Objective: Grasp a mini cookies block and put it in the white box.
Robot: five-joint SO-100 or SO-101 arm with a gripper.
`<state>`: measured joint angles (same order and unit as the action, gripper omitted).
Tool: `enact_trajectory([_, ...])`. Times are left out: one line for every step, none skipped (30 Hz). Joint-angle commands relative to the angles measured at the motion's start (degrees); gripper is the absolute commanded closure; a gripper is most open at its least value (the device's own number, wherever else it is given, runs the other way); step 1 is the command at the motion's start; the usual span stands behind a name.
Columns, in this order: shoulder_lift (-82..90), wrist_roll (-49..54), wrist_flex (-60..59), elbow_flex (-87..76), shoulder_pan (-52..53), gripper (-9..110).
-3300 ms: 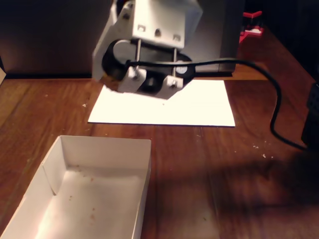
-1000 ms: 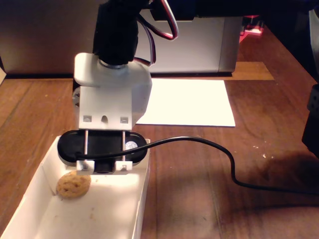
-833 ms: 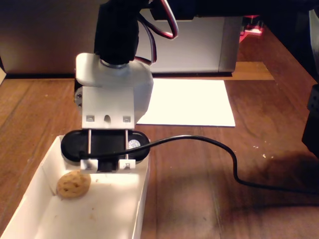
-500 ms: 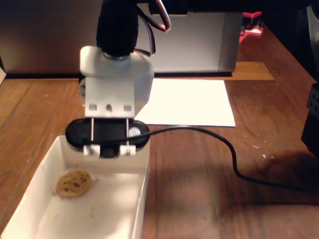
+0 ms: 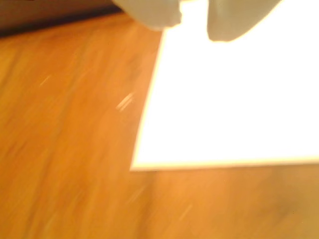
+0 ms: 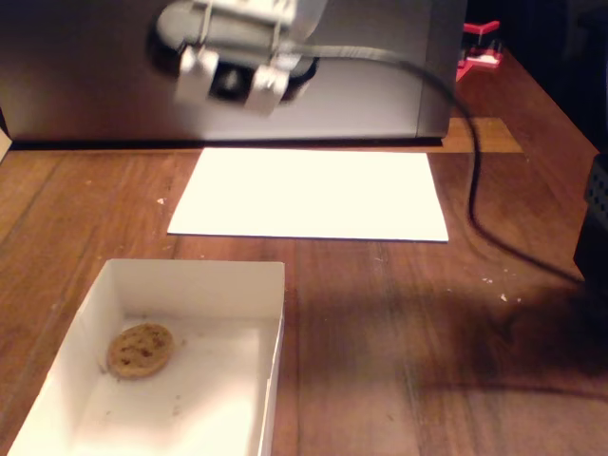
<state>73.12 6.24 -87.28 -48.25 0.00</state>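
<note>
The mini cookies block lies flat on the floor of the white box, in its left part, at the lower left of the fixed view. My gripper hangs blurred high above the table at the top, over the far edge of the paper sheet and well away from the box. In the wrist view the gripper enters from the top edge as two pale fingers with a gap between them and nothing in it. Neither the cookie nor the box shows in the wrist view.
A flat white paper sheet lies on the wooden table behind the box; it also fills the right of the wrist view. A grey metal case stands at the back. A black cable runs down the right side.
</note>
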Motion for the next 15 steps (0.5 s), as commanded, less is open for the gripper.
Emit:
enact_trajectory([8.7,-1.58,-2.99,6.06,4.39,102])
enact_trajectory([8.35,-1.93,-3.6,6.06,5.54,102])
enact_trajectory([8.09,-2.46,-4.22,6.06,6.59,102])
enact_trajectory([7.82,-2.55,-4.75,6.06,7.56,102])
enact_trajectory([7.47,-2.81,-5.36,6.06,8.53,102])
enact_trajectory([7.21,-3.08,-5.8,6.06,9.49,102])
enact_trajectory([6.86,-3.25,-6.33,6.06,10.55,102])
enact_trajectory([6.5,-3.43,-6.86,6.06,11.6,102])
enact_trajectory([6.24,-3.6,-7.38,6.06,12.66,102])
enact_trajectory([6.06,-3.6,-8.0,5.98,13.54,102])
enact_trajectory([6.06,-3.69,-8.61,5.98,14.5,102])
enact_trajectory([6.06,-3.78,-9.23,5.98,15.38,102])
enact_trajectory([6.42,-3.6,-9.93,5.8,16.08,102])
enact_trajectory([6.94,-3.52,-10.37,5.54,16.7,102])
enact_trajectory([7.56,-3.34,-10.72,5.45,17.31,102])
